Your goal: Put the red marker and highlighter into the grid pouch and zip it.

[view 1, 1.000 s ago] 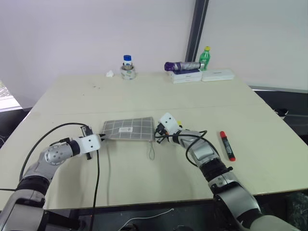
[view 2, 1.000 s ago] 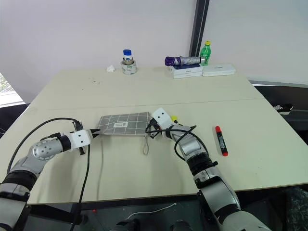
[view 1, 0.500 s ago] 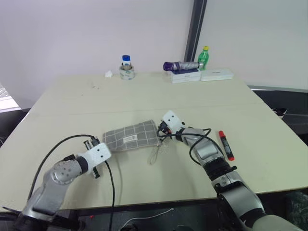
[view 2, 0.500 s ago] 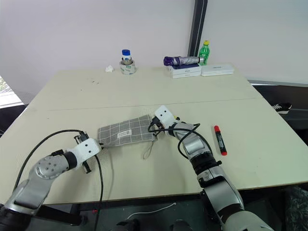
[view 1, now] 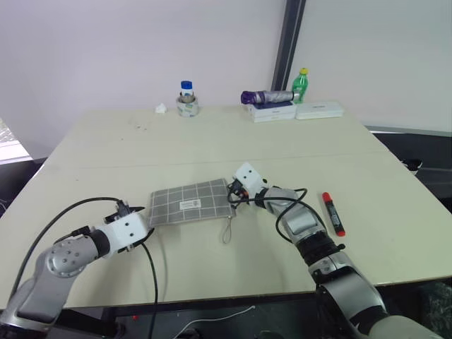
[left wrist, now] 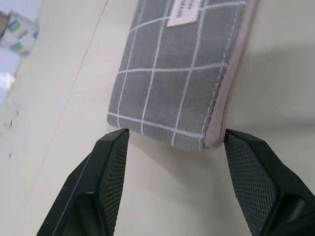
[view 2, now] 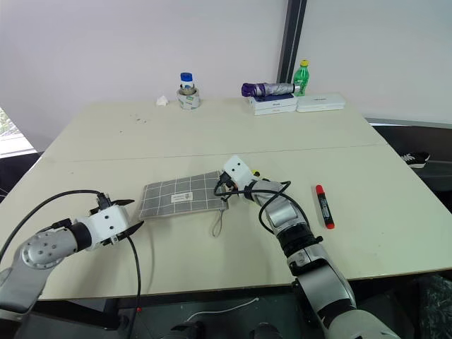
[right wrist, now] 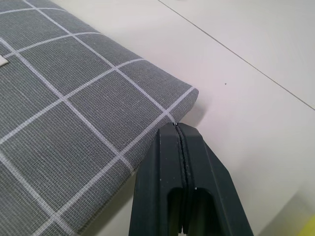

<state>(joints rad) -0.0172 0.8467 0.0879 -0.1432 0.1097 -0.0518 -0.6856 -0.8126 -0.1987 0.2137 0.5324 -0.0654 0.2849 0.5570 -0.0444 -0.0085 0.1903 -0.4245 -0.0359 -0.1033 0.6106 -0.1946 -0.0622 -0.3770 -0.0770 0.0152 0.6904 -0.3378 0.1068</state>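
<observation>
Released since a second ago, the grid pouch (view 1: 191, 203) now lies flat on the table (view 1: 106, 152) with the left gripper (view 2: 126, 215) drawn back off its left end, fingers (left wrist: 112, 177) spread wide and holding nothing; in the left wrist view the pouch's short end sits just beyond the two fingertips, not touching them. Nothing of the pouch's inside can be seen. Its cord pull loop (view 1: 227, 232) trails toward the table's near edge. Bare tabletop lies open on the left, in front and behind.

At the pouch's right end the right gripper (right wrist: 179, 132) is pressed fully shut, its tips against the pouch's corner; whether they pinch fabric I cannot tell. A bit of yellow, perhaps the highlighter (view 2: 256, 174), peeks beside that wrist. Farther right the red marker (view 1: 332, 212) lies alone, well apart from the pouch.
</observation>
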